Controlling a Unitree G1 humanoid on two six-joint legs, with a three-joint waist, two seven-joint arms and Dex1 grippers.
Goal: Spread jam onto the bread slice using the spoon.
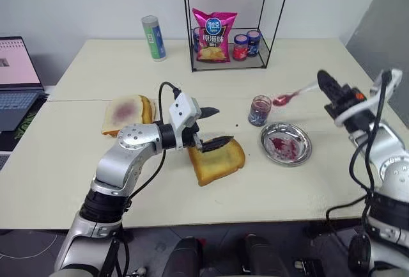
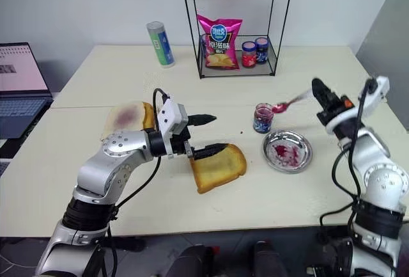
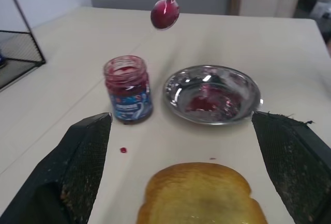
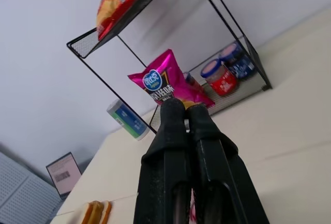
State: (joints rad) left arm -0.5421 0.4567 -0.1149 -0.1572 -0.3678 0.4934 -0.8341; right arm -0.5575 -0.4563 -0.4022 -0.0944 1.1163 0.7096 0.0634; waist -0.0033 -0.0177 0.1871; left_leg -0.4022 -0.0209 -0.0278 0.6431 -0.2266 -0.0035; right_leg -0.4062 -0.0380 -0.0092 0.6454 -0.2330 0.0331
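Left eye view, right hand [image 1: 321,79] raised, gripping spoon [image 1: 291,96]

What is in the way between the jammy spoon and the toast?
Nothing visible blocks it. The spoon, held in the right gripper, hangs to the right of the jam jar; bare table lies between there and the bread slice.

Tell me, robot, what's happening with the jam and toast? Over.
Right gripper shut on spoon, jam-loaded, right of jam jar. Left gripper open over bread slice. Nothing between.
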